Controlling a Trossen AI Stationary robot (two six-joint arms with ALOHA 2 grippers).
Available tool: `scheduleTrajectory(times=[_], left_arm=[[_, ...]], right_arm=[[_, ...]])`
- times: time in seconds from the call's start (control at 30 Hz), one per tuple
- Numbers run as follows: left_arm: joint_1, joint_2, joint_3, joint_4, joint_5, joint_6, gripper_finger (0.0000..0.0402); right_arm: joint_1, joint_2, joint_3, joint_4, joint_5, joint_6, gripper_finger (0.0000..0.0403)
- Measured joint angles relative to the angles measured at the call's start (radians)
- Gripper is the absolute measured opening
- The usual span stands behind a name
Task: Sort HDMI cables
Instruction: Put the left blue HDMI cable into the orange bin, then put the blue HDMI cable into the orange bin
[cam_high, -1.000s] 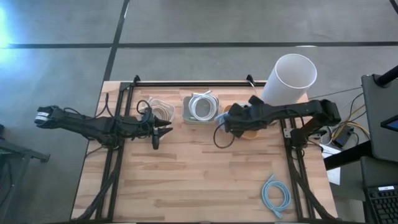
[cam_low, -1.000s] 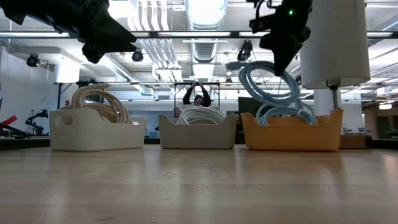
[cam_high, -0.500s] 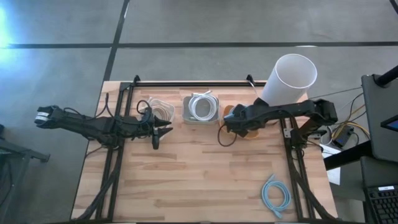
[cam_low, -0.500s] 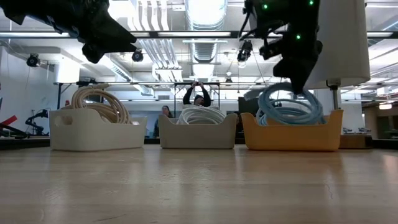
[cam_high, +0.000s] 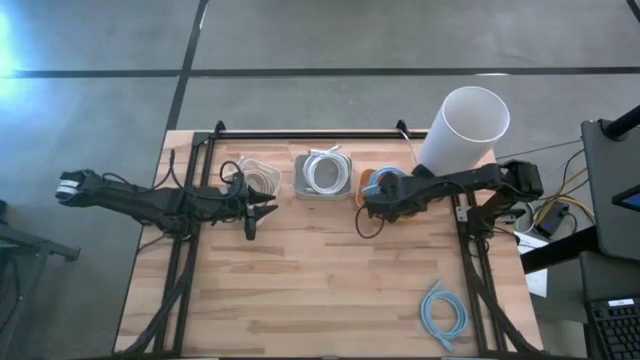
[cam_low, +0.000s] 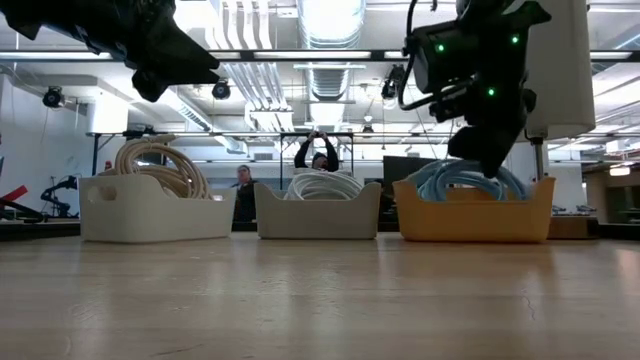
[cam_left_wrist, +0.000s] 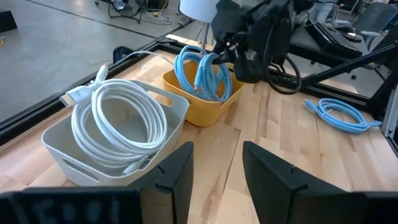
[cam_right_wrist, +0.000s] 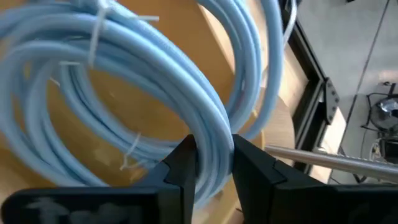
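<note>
since a second ago the right gripper (cam_right_wrist: 208, 165) has come down from up above the table and lowered its light blue coiled hdmi cable (cam_right_wrist: 155, 81) into the orange plastic bin (cam_low: 472, 212), so the coil that was dangling in the air now sits down inside with the other blue loops. its two dark fingers (cam_right_wrist: 183, 171) are still pinched on a strand of that coil, tight on both sides. the left gripper (cam_high: 255, 212) hasn't budged, it hangs just in front of the cream plastic bin (cam_low: 155, 208) with the beige coiled cables (cam_low: 155, 165) in it, fingers spread apart with nothing between them. the grey plastic bin (cam_left_wrist: 118, 146) in the middle has a white coiled cable (cam_left_wrist: 121, 127) lying in it. one more loose light blue cable (cam_high: 444, 314) is lying flat on the wooden table (cam_high: 320, 290) near the front right corner, well apart from the bins. a tall white cylinder (cam_high: 465, 125) stands right behind the orange bin.
</note>
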Motion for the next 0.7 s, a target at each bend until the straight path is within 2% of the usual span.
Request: scheduleTrajectory(times=[0.2,0.37,0.53,0.7], left_arm=[[0.000,0.000,0.000,0.000,0.000,-0.003,0.0140],[0.000,0.000,0.000,0.000,0.000,-0.004,0.0140],[0.000,0.000,0.000,0.001,0.000,-0.006,0.0140],[0.000,0.000,0.000,0.001,0.000,-0.006,0.0140]], right_arm=[[0.000,0.000,-0.010,0.012,-0.005,-0.001,0.0120],[0.003,0.000,0.048,0.007,-0.012,-0.025,0.0143],[0.017,-0.002,0.155,-0.004,-0.114,-0.081,0.0152],[0.089,-0.014,0.229,-0.058,-0.202,-0.077,0.0153]])
